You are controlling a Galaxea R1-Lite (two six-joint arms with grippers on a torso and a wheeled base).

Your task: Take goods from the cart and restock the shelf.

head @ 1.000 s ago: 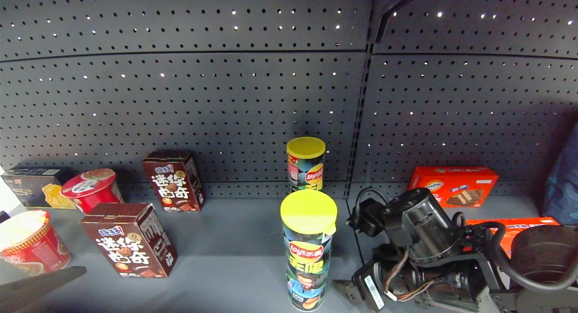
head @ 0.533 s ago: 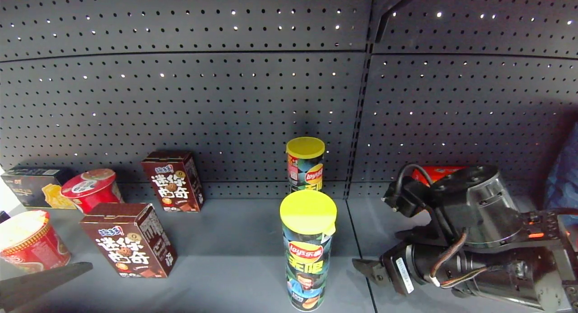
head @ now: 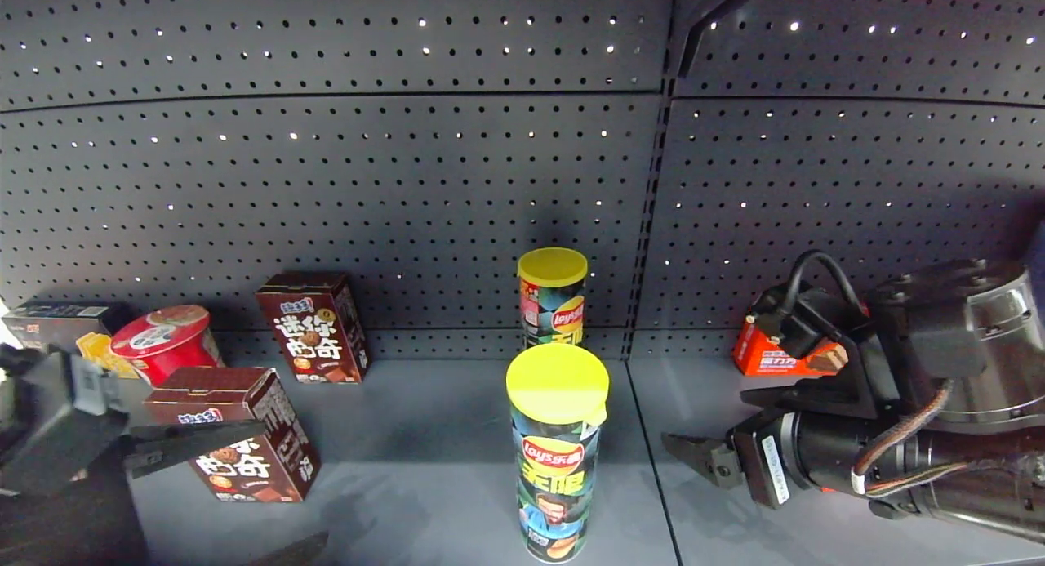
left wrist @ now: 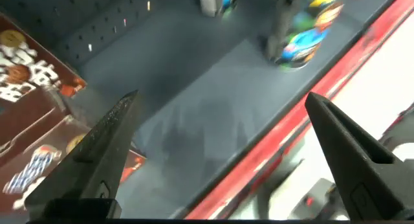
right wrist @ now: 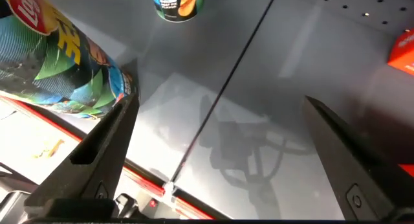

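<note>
Grey shelf [head: 408,435] | front chips can [head: 557,468]: upright, yellow lid, blue-green label

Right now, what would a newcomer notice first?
Two yellow-lidded chip cans stand mid-shelf: the front chip can near the edge, the rear chip can near the pegboard. Then the open right pincer, low to the front can's right, and the open left pincer by the front brown cookie box.

fingers [right wrist: 97,162] apart over shelf [right wrist: 259,75] | chip can [right wrist: 58,62] beside one | second can [right wrist: 176,4] farther | orange box [right wrist: 404,49], probably
</note>
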